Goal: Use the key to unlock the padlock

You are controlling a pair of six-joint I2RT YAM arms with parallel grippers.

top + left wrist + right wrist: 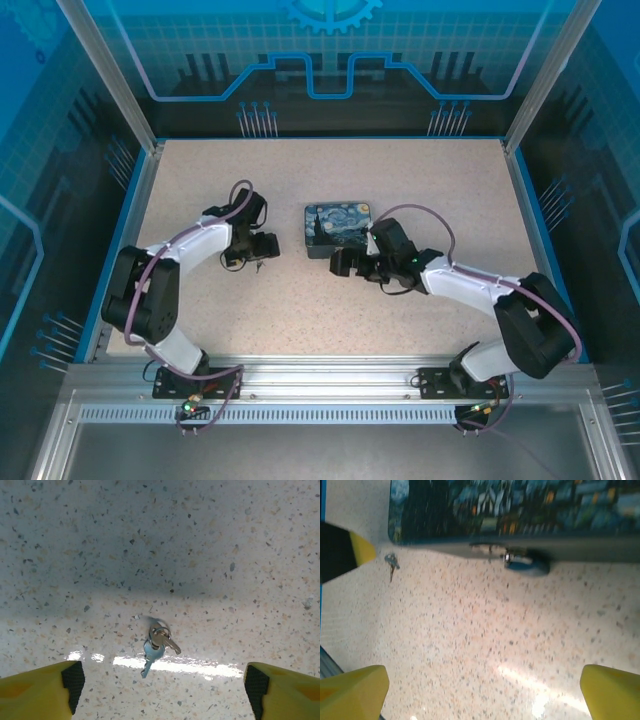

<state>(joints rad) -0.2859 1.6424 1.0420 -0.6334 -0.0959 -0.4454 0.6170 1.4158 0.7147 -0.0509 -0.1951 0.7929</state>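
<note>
The left fingers [40, 690] stood wide apart over the bench [210, 540], with the key [156, 647] lying between them, untouched. To its right, the padlock [338, 228] hung from the latch of a tin. The right fingers [355, 692] were spread wide just beside the padlock, holding nothing.

Robotics test cell, apparently a lab or show booth: left arm [195, 245] and right arm [462, 276] bolted to an aluminium rail [330, 376] beside a speckled table [300, 315], walled by blue gear-and-circuit panels [300, 45].
</note>
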